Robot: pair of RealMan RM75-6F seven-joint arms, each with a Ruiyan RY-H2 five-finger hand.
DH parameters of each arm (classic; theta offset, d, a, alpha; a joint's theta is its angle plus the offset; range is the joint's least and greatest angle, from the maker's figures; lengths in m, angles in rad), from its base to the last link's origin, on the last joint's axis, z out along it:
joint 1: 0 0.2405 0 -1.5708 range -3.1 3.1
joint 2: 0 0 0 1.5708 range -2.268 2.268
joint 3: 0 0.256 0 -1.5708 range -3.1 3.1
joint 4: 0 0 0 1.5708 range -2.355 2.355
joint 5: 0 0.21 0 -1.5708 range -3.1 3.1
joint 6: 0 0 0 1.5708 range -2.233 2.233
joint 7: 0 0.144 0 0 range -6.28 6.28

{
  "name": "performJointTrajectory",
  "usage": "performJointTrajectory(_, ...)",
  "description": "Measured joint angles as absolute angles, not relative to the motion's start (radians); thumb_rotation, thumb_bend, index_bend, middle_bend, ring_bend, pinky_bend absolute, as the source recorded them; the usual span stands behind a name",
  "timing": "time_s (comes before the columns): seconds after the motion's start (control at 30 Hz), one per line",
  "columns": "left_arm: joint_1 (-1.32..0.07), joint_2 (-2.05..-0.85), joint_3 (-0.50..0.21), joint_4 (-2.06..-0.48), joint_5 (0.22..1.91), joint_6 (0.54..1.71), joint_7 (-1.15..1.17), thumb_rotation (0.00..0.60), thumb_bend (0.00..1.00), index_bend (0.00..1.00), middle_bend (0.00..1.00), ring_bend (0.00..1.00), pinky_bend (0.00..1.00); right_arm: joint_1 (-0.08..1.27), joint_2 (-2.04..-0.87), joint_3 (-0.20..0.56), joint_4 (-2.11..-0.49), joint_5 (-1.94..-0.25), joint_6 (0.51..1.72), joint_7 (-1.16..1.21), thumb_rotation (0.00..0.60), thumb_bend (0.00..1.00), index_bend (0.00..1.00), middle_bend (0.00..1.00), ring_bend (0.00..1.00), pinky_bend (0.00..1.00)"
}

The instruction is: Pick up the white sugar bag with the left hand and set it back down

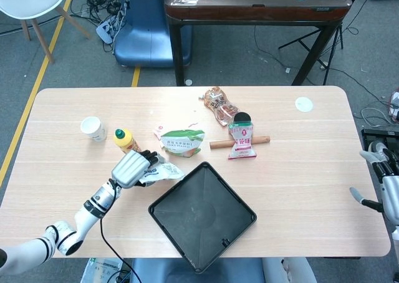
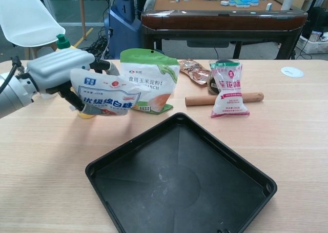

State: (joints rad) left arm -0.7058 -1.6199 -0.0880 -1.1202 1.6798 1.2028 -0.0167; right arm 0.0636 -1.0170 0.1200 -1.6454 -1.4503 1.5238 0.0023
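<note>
Here, your left robot hand (image 2: pixel 61 71) grips the sugar bag (image 2: pixel 106 95) clear of the desk (image 2: pixel 287 120), beside the tray (image 2: pixel 179 179); your right robot hand's (image 1: pixel 381 183) fingers can't be made out.

the sugar bag (image 2: pixel 106 97) is a soft white pouch with a blue label square at its upper left, a red round mark beside it, blue chinese lettering across the front and a coloured picture along the lower edge. it is held off the bench (image 2: pixel 46 156), tilted with its printed face toward the chest camera, sagging a little at the right end. the left hand (image 2: pixel 61 69) grips its upper left part. in the head view the bag (image 1: pixel 163 171) shows edge-on, just left of the tray (image 1: pixel 202 214).
</note>
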Motion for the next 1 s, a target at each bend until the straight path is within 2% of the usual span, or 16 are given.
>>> performJointTrajectory(0.23,-0.704,-1.606,-0.079,-1.196,1.705,1.232,0.206,0.600,0.33,0.53,0.64,0.58,0.76,0.061,-1.021,0.118,-1.636,-1.450,1.522,0.015,0.600,0.20,0.21,0.24,0.10,0.06)
performJointTrajectory(0.53,-0.706,-1.622,-0.051,-1.202,1.792,1.283,0.454,0.600,0.33,0.54,0.65,0.58,0.76,0.057,-1.025,0.116,-1.626,-1.452,1.524,0.029,0.600,0.20,0.21,0.24,0.10,0.06)
performJointTrajectory(1.0,-0.692,-1.720,0.012,-1.041,1.915,1.359,0.660,0.600,0.33,0.53,0.67,0.60,0.78,0.052,-1.023,0.115,-1.625,-1.449,1.525,0.035,0.600,0.20,0.21,0.24,0.10,0.06)
